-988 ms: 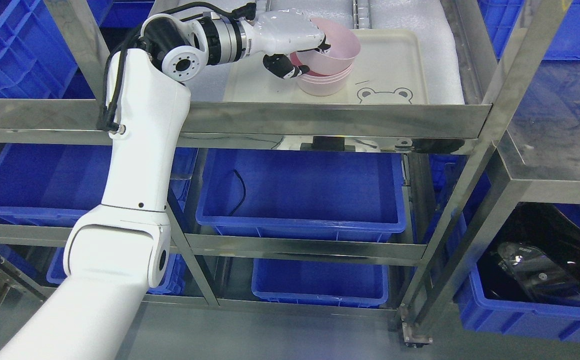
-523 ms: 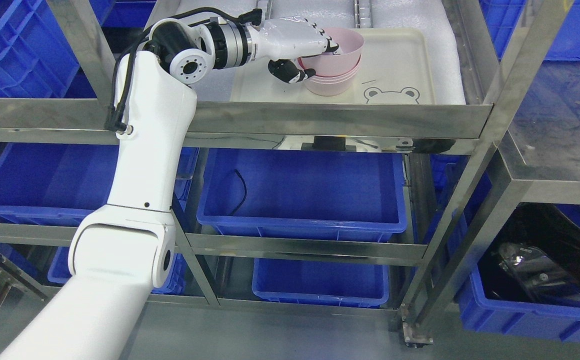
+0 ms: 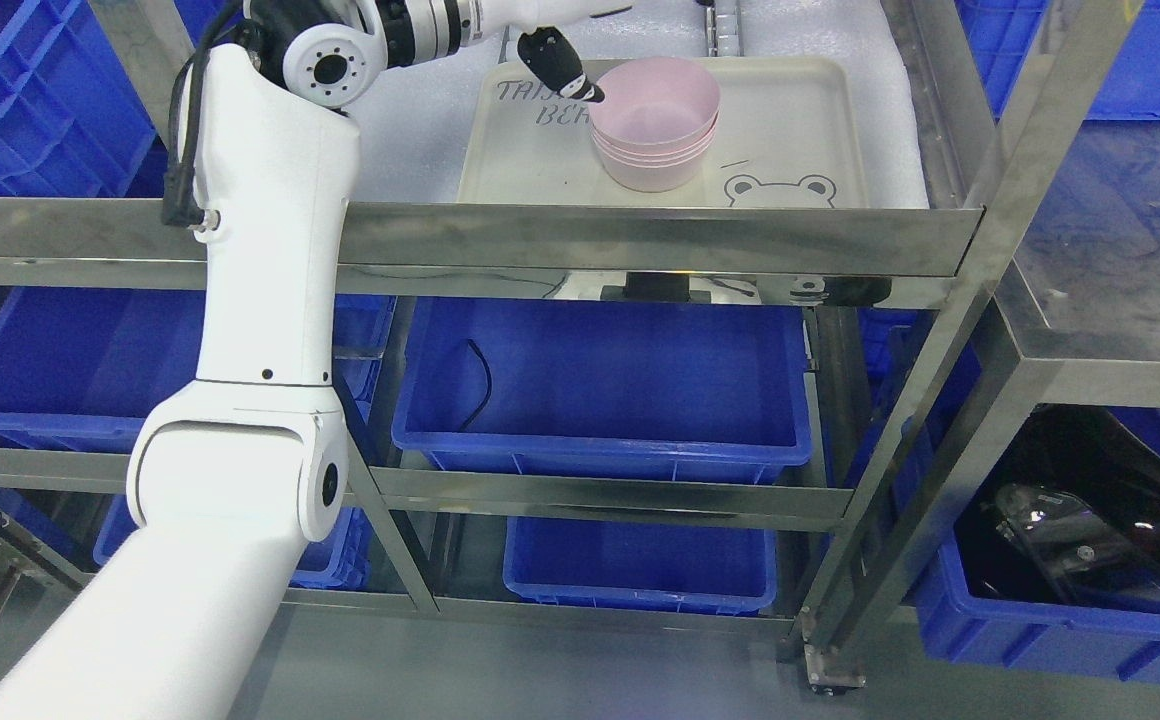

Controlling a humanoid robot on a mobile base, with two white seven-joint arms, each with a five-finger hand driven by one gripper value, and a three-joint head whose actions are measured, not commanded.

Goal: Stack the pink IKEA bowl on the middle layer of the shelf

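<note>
A steel shelf (image 3: 640, 235) carries white foam padding (image 3: 880, 110); a cream tray (image 3: 800, 130) lies on it.

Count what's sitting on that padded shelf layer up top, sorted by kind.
Cream plastic tray with a bear print: 1
Pink plastic bowls, nested in one stack on the tray: 4, judging by the rim lines
Total: 5
</note>
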